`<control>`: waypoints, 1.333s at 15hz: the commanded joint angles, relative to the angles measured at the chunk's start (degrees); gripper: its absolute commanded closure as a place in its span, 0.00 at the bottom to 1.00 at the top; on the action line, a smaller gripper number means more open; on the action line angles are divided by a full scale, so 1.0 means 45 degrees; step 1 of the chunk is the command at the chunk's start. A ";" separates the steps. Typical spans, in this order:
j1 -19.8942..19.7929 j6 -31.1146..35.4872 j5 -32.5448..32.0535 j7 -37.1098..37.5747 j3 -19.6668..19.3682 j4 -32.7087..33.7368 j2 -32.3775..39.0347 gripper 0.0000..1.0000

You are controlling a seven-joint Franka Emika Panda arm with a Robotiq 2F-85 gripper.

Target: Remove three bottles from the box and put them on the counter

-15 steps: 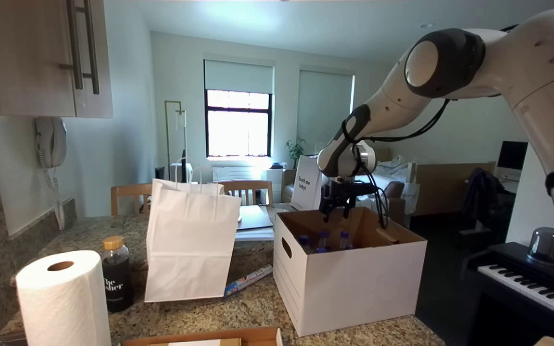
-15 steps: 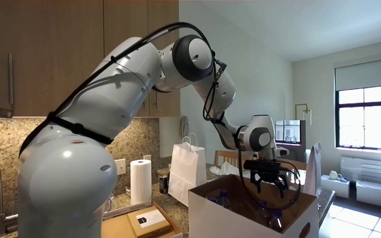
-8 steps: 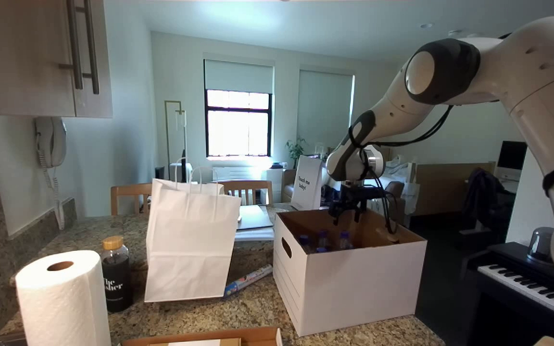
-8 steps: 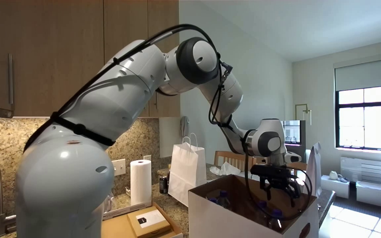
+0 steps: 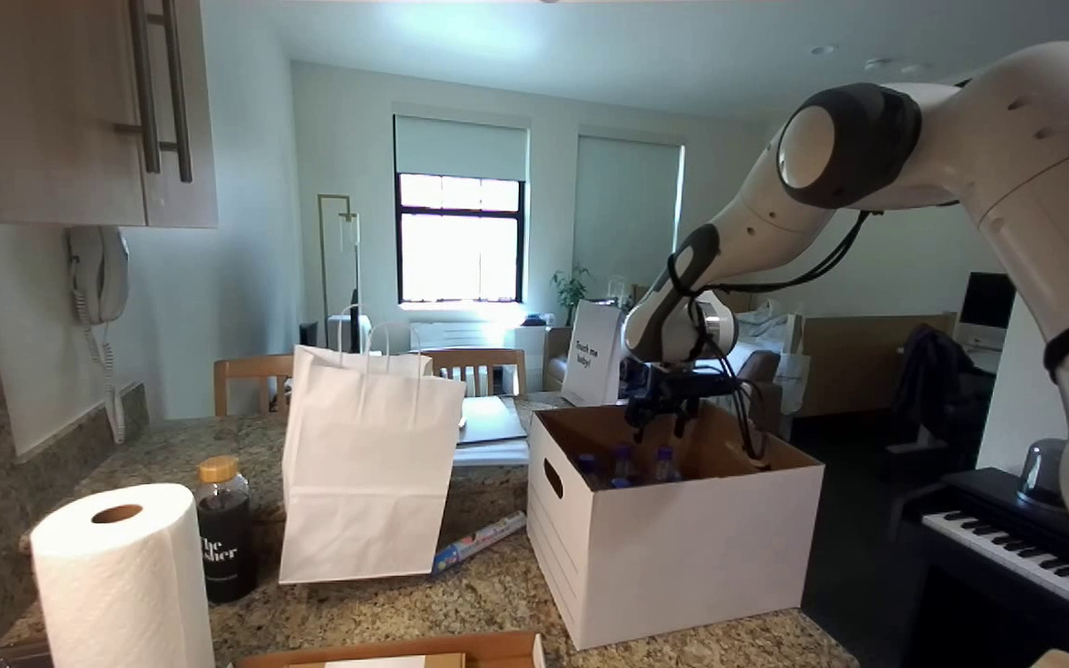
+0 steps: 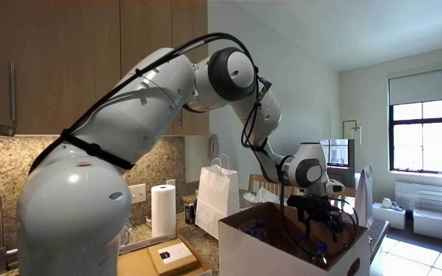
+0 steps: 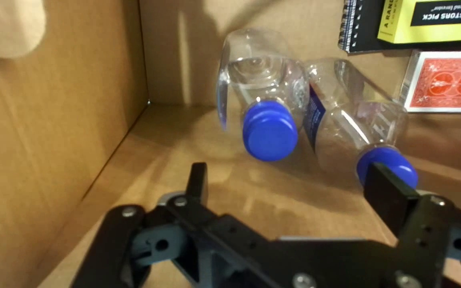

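The white cardboard box (image 5: pixel 701 547) stands on the granite counter (image 5: pixel 488 603). Inside it, in both exterior views, several clear bottles with blue caps show, among them one bottle (image 5: pixel 664 466) near the side wall and another bottle (image 6: pixel 259 232). My gripper (image 7: pixel 294 174) hangs just inside the box's top, open, nothing between its fingers. In the wrist view an upright bottle (image 7: pixel 268 130) lies ahead of the gap; a second bottle (image 7: pixel 358 128) leans beside it, its cap partly hidden by the right-hand finger (image 7: pixel 390 196). No contact is visible.
A yellow book (image 7: pixel 438 24), a dark spiral notebook (image 7: pixel 362 28) and a red card pack (image 7: pixel 450 82) lie in the box. On the counter stand a white paper bag (image 5: pixel 372 473), a paper towel roll (image 5: pixel 122 575) and a dark bottle with an orange lid (image 5: pixel 224 538).
My gripper has come down lower into the box top, first swinging sideways, then slightly back with a small turn. It has stayed open, and the bottles and box have not moved.
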 commanded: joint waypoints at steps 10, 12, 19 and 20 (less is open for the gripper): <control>0.0193 0.0426 -0.0188 0.1129 -0.0173 0.0053 0.0901 0.40; 0.0236 0.0374 -0.0169 0.1171 -0.0154 0.0073 0.0830 0.54; 0.0326 0.0378 -0.0097 0.2001 -0.0346 -0.0015 0.0595 0.86; 0.0340 0.0382 -0.0071 0.2145 -0.0356 -0.0101 0.0534 0.85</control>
